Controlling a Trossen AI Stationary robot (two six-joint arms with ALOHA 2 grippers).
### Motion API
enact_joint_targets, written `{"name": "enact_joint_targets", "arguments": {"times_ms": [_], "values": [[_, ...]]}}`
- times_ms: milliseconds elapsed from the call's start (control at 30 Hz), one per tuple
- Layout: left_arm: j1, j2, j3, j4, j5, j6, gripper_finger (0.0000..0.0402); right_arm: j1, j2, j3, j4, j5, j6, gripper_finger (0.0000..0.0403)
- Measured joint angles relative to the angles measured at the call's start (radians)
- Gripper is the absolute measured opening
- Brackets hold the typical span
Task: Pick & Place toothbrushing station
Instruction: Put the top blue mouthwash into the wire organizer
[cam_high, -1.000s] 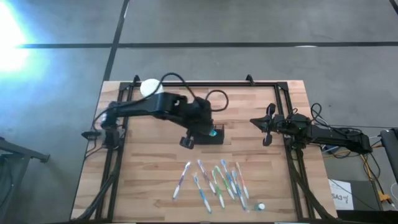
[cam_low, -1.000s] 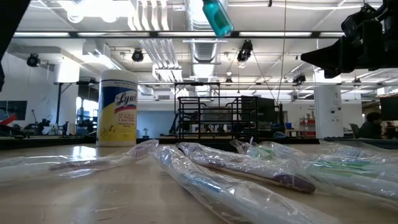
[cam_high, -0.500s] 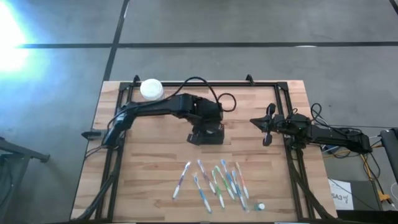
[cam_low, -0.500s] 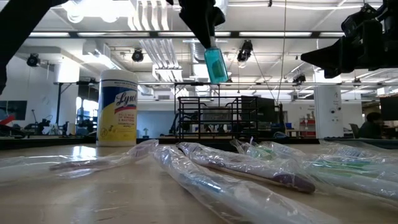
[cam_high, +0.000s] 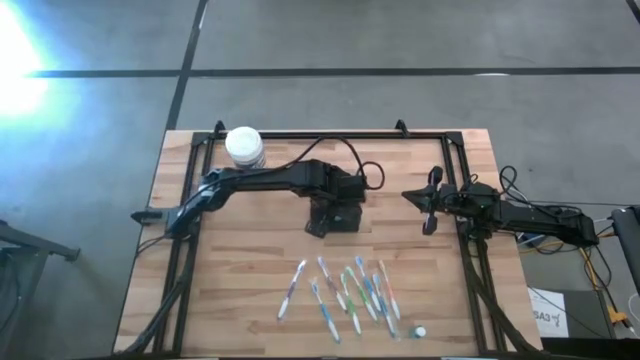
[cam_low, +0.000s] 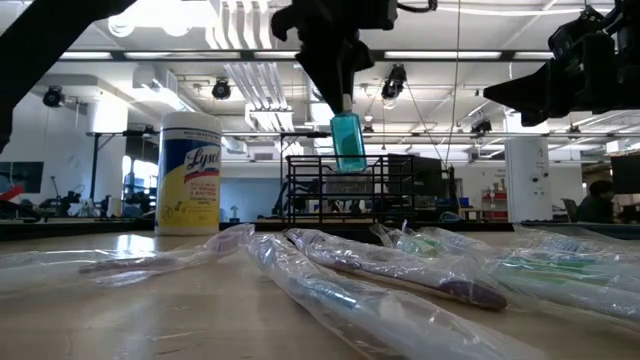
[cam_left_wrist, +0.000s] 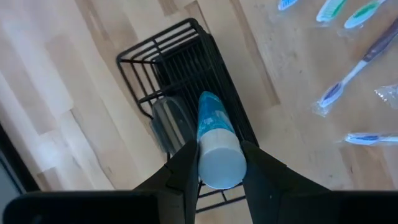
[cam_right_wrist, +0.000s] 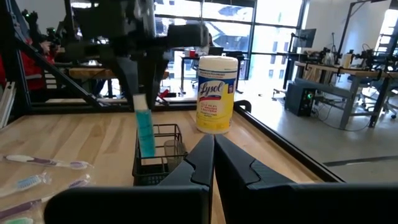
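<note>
The left pincer (cam_left_wrist: 214, 163) grips a blue tube (cam_left_wrist: 211, 127) over the toothbrushing station (cam_left_wrist: 186, 87); next, lower it in. The right pincer (cam_right_wrist: 213, 155) stays clenched.

From overhead you can see only part of the left claw (cam_high: 337, 207): the arm's own wrist covers the rest, along with some of the toothbrushing station (cam_high: 340, 221) beneath. In the low view the teal tube (cam_low: 348, 142) hides part of the station's wire front, and the arm above runs off the frame at 12 o'clock. The wrapped toothbrushes (cam_low: 380, 265) up close are blurred, so you cannot count them there. The small capped item (cam_high: 419, 331) at the bench's 5 o'clock corner is too small to identify.
</note>
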Motion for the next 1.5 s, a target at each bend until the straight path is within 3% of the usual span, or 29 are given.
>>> {"name": "enact_joint_targets", "arguments": {"times_ms": [533,1500], "values": [[0.006,0.090,-0.001,0.004,0.000,0.003,0.0098,0.000,0.000,0.000,0.000,0.000,0.000,0.0008],[0.029,0.149,-0.002,0.005,0.019,-0.007,0.0098,0.000,0.000,0.000,0.001,0.000,0.000,0.0008]]}}
